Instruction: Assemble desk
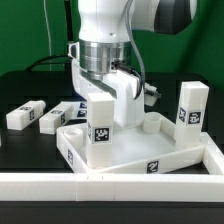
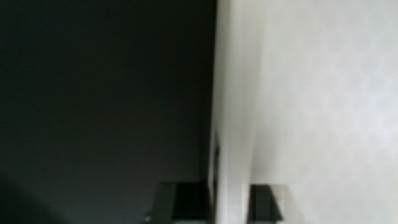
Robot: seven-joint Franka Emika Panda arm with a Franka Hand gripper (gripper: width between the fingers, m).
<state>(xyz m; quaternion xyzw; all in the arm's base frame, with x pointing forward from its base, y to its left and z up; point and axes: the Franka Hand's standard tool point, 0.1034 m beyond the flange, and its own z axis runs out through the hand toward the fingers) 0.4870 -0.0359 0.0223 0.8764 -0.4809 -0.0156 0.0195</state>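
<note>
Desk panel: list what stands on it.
Two upright tagged legs: the free leg at the exterior view's right, another free leg at the panel's near corner. Their bases cover whatever lies beneath them.

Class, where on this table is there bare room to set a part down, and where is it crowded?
Free: the black table between the loose legs and the white rail; the middle of the desk panel floor. Crowded: the panel's corner where the gripper is beside a leg.

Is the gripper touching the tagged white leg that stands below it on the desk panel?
Touching. In the wrist view the gripper has its jaws nearly closed beside the leg, with no gap showing between fingertips and leg.
</note>
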